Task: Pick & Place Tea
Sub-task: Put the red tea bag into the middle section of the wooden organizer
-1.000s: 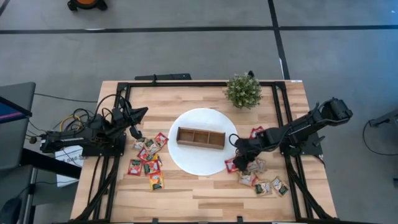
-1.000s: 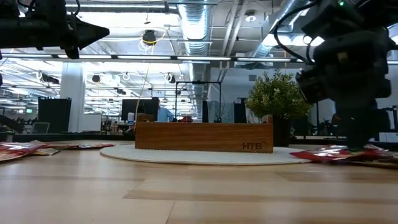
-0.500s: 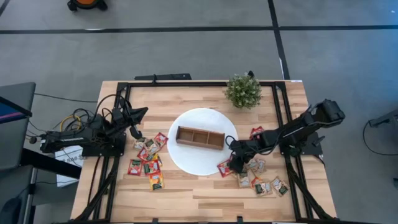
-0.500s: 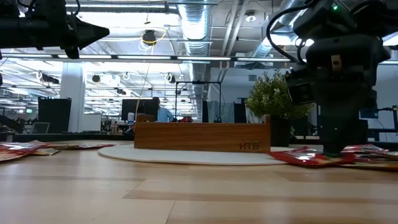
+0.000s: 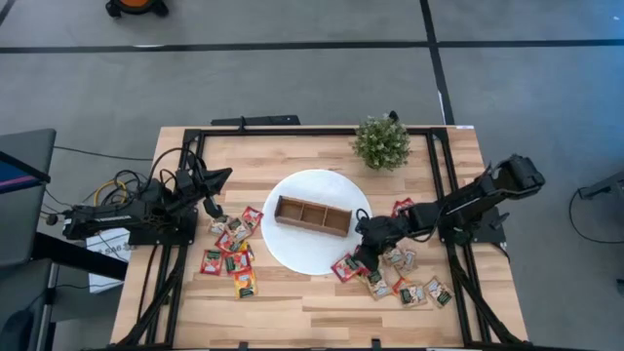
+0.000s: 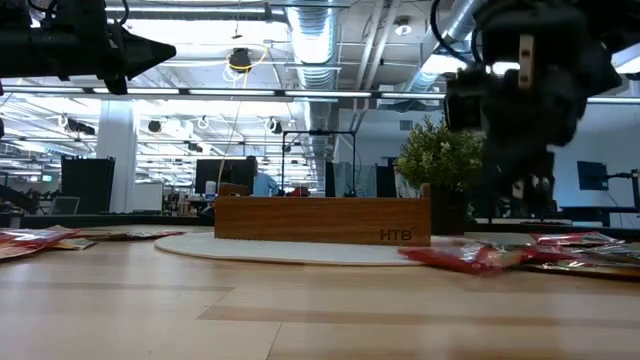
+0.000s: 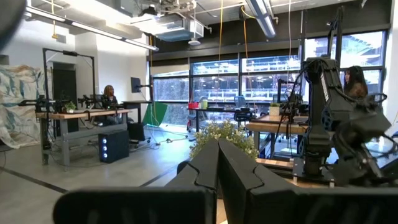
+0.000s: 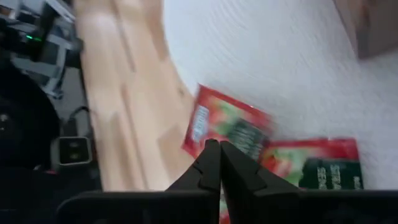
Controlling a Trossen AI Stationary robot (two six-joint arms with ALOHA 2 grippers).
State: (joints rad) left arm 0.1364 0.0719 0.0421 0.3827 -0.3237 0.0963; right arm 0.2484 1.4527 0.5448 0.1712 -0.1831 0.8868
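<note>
Both right gripper (image 8: 219,163) fingers closed, seemingly over red sachet (image 8: 229,129).

Open-plan lab with a grey concrete floor (image 5: 292,78) crossed by dark seams, exposed silver ducts (image 6: 320,40) and strip lights overhead, tall windows (image 7: 249,81) at the far wall, workbenches (image 7: 81,115) with monitors, and a seated person (image 7: 111,96) there.

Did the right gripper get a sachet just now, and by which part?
Cannot be told. The right gripper is shut low over the red sachets at the white disc's edge, but no view shows one pinched. The left gripper is shut, holding nothing.
</note>
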